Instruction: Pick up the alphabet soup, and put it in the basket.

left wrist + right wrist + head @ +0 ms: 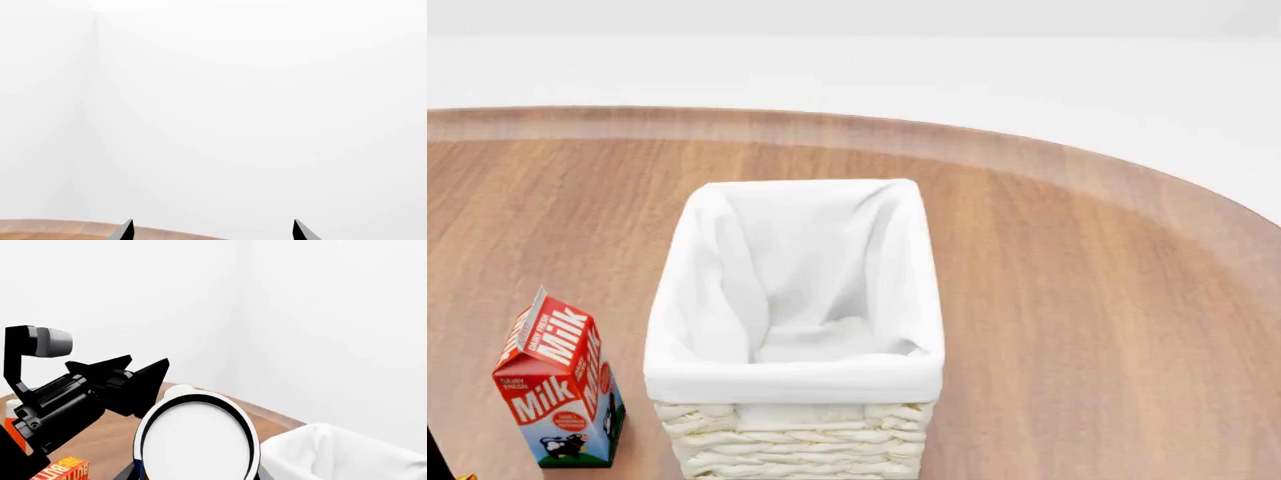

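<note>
One can, the alphabet soup [195, 440], sits clamped in our right gripper [195, 475] beside the basket [333, 452] (left gripper [212, 231] spread, idle); next, carry over and release.

In your head view the basket [797, 440] stands upright at the lower centre of the frame, cream woven wicker with a white cloth liner folded over its rim, and nothing lies inside. In the right wrist view the alphabet soup [195, 439] shows its white round end at bottom centre, close beside the basket's liner.
</note>
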Tool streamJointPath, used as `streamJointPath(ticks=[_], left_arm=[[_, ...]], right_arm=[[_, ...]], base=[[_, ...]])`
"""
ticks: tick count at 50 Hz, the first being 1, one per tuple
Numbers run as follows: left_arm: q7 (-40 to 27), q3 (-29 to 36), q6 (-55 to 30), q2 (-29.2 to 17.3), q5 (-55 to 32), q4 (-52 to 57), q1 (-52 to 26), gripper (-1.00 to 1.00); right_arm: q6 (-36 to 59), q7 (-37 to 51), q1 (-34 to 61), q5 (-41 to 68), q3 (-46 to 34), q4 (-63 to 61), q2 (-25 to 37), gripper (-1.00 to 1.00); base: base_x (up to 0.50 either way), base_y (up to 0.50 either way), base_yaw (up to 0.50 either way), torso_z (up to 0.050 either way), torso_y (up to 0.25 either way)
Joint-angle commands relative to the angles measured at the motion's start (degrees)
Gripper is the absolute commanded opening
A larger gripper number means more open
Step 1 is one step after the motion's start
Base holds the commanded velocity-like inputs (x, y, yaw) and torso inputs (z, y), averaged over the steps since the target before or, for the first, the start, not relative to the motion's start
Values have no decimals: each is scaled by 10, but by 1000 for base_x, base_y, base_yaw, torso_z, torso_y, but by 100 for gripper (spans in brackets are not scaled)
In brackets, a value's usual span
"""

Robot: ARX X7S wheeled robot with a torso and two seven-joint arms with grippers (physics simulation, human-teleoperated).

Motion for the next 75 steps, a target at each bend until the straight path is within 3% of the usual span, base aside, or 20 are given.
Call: streamJointPath(ticks=[1, 22, 34, 47, 55, 75], left_arm=[[-1, 0, 2, -1, -3, -2, -2, 100], [-5, 1, 1, -4, -2, 5, 2, 100], [-7, 2, 1, -6, -2, 7, 2, 100], [-7, 3, 5, -6, -5, 2, 2, 100], [-5, 1, 13, -9, -15, -2, -1, 100], [-5, 1, 18, -12, -23, -3, -2, 100]], right_arm=[[58, 63, 30, -15, 19, -61, -1, -100], [283, 163, 203, -32, 5, -125, -30, -100], [435, 206, 329, 11, 7, -153, -52, -100], [577, 217, 493, 41, -21, -75, -106, -100], [632, 207, 617, 54, -19, 35, -160, -100], [662, 180, 805, 9, -72, 317, -234, -100]], base=[[0, 0, 0, 0, 0], [0, 0, 0, 0, 0], [0, 0, 0, 0, 0], [0, 0, 0, 0, 1], [0, 0, 0, 0, 0], [0, 0, 0, 0, 1]])
